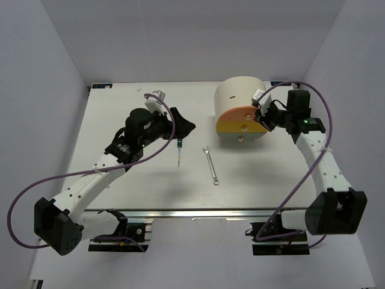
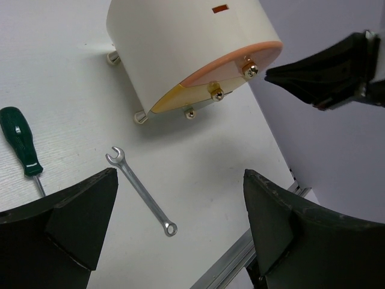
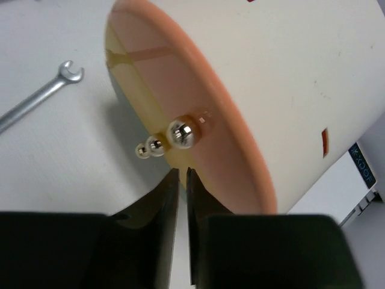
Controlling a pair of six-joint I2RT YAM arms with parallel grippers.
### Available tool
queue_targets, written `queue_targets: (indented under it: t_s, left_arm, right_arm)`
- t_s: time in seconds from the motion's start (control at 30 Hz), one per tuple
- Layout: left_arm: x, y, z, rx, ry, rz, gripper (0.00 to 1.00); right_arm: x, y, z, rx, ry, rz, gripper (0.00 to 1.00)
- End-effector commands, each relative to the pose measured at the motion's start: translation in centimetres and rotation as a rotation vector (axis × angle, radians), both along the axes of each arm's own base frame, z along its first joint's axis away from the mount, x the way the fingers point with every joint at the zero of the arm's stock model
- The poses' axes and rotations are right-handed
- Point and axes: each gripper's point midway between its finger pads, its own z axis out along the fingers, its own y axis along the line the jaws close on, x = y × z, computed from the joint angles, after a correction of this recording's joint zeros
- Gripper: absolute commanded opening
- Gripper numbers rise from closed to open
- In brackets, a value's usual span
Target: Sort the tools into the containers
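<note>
A green-handled screwdriver point(image 1: 178, 150) point(image 2: 21, 147) lies on the table just below my left gripper point(image 1: 183, 126) point(image 2: 179, 180), which is open wide and holds nothing. Right of it lies the silver wrench point(image 1: 211, 165) point(image 2: 141, 189) point(image 3: 36, 99). The beige drum container point(image 1: 240, 111) point(image 2: 180, 48) point(image 3: 258, 78) stands at the back right, its orange drawer front point(image 3: 180, 78) facing the arms. My right gripper point(image 1: 260, 114) point(image 3: 182, 171) sits right at that drawer front, just right of its top metal stud point(image 3: 182, 132). Its fingers are nearly together, with only a thin slit and nothing between them.
The table's metal front rail point(image 2: 240, 259) runs along the near edge. White walls enclose the table on the left, back and right. The right arm's cable point(image 1: 319, 120) loops beside the container.
</note>
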Motion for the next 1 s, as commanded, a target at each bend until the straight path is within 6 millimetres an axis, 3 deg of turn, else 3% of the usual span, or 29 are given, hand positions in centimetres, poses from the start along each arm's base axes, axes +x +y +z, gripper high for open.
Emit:
queue_targets:
  t_s: [0.0,0.03,0.07,0.1,0.13,0.2,0.27,0.33,0.37,0.4,0.53,0.6,0.67,0.77,0.97]
  left_arm:
    - [-0.2,0.2,0.5,-0.015,-0.013,0.004,0.94]
    - [-0.3,0.4,0.4,-0.014,-0.014,0.010,0.95]
    - [-0.3,0.6,-0.2,-0.008,-0.002,0.018,0.95]
    - [-0.3,0.8,-0.2,-0.010,-0.004,0.031,0.95]
    - [-0.4,0.9,-0.3,-0.011,-0.005,0.034,0.95]
    - [-0.5,1.1,-0.8,-0.015,0.007,0.046,0.95]
    - [-0.6,1.2,-0.7,-0.022,0.009,0.049,0.95]
    - [-0.7,1.4,-1.0,-0.016,0.014,0.058,0.95]
    - [-0.8,1.5,-1.0,-0.017,0.013,0.060,0.95]
    - [-0.9,1.6,-1.1,-0.014,0.016,0.063,0.95]
    - [-1.0,2.0,-1.2,-0.008,0.020,0.075,0.95]
    - [-1.2,2.3,-1.0,-0.013,0.019,0.085,0.95]
    - [-1.3,2.5,-1.2,-0.020,0.024,0.098,0.95]
    - [-1.6,2.8,-1.3,-0.029,0.028,0.111,0.95]
    - [-1.8,3.2,-1.2,-0.023,0.033,0.122,0.95]
  right_arm:
    - [-2.8,0.9,3.8,0.081,-0.117,0.052,0.16]
    - [-4.4,1.1,3.4,0.116,-0.094,0.040,0.24]
    - [-5.2,1.5,3.2,0.145,-0.084,0.044,0.46]
    - [-5.9,1.5,2.5,0.166,-0.054,0.029,0.57]
    - [-7.3,1.7,0.7,0.220,0.028,-0.011,0.61]
    - [-7.4,1.6,-0.2,0.287,0.060,-0.091,0.82]
    - [-8.1,1.2,-2.4,0.394,0.156,-0.234,0.89]
    - [-7.4,1.3,-1.7,0.476,0.104,-0.306,0.89]
    - [-7.7,1.2,-3.6,0.518,0.157,-0.369,0.89]
    - [-7.3,1.4,-3.0,0.557,0.120,-0.374,0.89]
    - [-6.9,1.7,-4.7,0.682,0.236,-0.485,0.89]
    - [-6.2,1.0,-5.2,0.756,0.278,-0.597,0.82]
    - [-5.0,0.3,-5.4,0.794,0.277,-0.680,0.66]
    - [-3.5,0.1,-5.5,0.857,0.313,-0.758,0.54]
    - [-1.2,1.6,-5.8,0.930,0.413,-0.754,0.56]
